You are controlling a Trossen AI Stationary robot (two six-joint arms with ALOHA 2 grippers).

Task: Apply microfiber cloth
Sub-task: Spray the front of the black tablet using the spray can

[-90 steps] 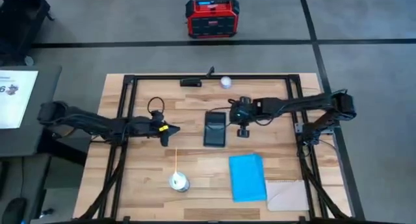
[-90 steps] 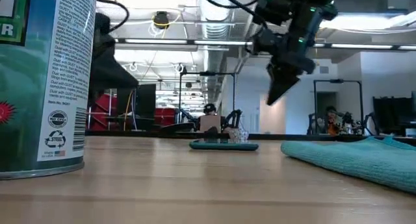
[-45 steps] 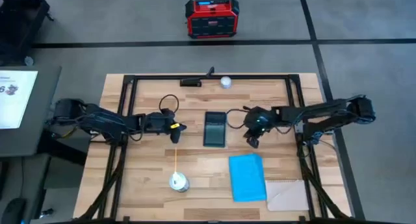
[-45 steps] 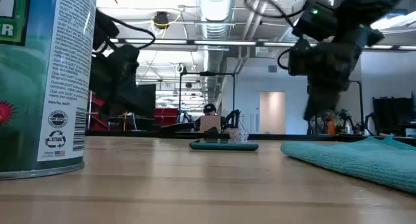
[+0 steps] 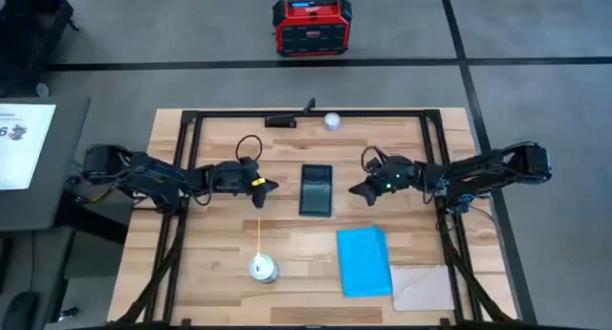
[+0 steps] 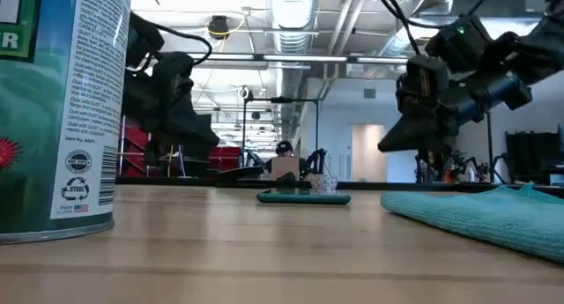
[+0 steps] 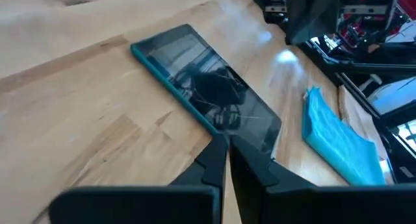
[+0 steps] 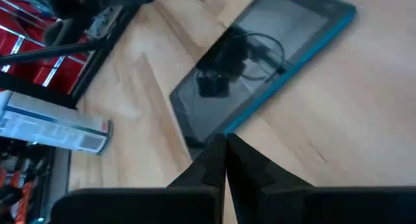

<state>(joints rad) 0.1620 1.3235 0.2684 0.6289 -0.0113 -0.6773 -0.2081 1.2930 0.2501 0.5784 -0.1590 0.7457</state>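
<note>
We are hovering the right claw (image 5: 356,187) just beside the tablet (image 5: 316,189), on the side away from the left arm, fingers pinched together and holding nothing. A second ago it was hanging right at the tablet's edge pointing down; half a second ago it was sliding out and toward the cloth; now it is tilting over so the tip is aiming back at the tablet, as the right wrist view confirms with the closed fingers (image 8: 221,160) pointing at the dark screen. So we are not reaching for the cloth yet.

The microfiber cloth (image 5: 364,261) is lying flat and untouched on the surface (image 5: 220,268), well clear of the right claw on the near-edge side, with a beige sheet (image 5: 424,288) just beside it. It has not shifted across the frames.

We are holding the left claw (image 5: 269,187) on the tablet's other side, also closed and empty; it has crept in a bit closer. A spray can (image 5: 263,268) is standing nearer the surface's front edge than that claw.

Judging from the low view, the right claw is probably well above the surface, though depth is hard to read there. The task is looking barely started: the cloth is still needing a pickup.
</note>
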